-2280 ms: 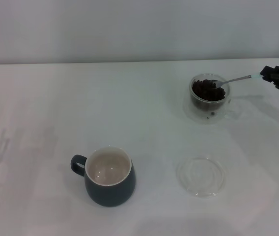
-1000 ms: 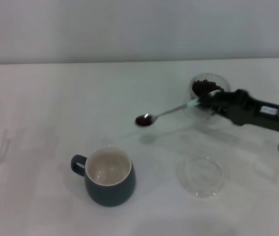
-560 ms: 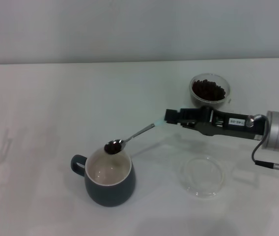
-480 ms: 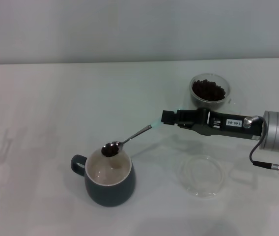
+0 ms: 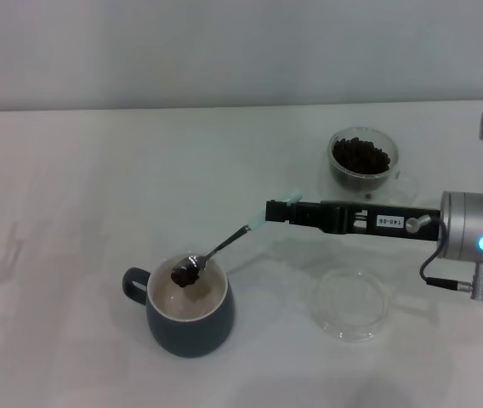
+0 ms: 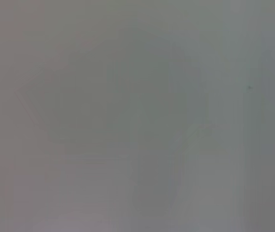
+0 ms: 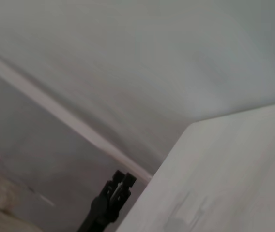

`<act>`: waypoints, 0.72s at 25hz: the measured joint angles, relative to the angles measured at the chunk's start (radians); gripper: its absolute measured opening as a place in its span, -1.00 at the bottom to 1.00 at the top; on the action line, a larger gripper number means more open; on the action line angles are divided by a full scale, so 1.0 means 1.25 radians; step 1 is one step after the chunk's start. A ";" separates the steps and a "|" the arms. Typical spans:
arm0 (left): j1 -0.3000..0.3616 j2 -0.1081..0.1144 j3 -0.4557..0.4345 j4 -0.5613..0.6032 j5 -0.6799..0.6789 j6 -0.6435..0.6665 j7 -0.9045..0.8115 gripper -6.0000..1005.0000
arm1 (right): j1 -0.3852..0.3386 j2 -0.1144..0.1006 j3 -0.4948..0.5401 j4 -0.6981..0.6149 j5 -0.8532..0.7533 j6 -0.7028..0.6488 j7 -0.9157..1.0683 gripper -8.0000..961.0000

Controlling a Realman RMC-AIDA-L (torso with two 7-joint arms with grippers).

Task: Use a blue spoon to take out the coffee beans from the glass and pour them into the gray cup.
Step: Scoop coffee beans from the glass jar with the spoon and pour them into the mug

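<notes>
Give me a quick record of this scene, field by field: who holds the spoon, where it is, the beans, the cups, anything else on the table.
holder: right gripper, shut on the blue spoon
spoon bowl: over the gray cup, loaded and tilting
coffee beans: a clump on the spoon; the rest fill the glass
gray cup: near the table's front, handle toward the robot's left
also there: clear saucer, right of the gray cup
left gripper: not in view
</notes>
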 joint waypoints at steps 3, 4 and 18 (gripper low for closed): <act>0.001 0.000 0.000 0.000 0.000 0.000 0.000 0.54 | -0.005 0.000 -0.013 -0.019 0.002 0.007 -0.069 -0.70; 0.001 -0.001 0.000 0.000 0.000 0.000 0.000 0.54 | -0.006 -0.001 -0.017 -0.023 0.002 0.012 -0.085 -0.70; 0.003 0.001 -0.004 0.009 -0.004 0.000 0.000 0.54 | -0.045 -0.010 -0.074 -0.124 0.024 0.007 -0.184 -0.70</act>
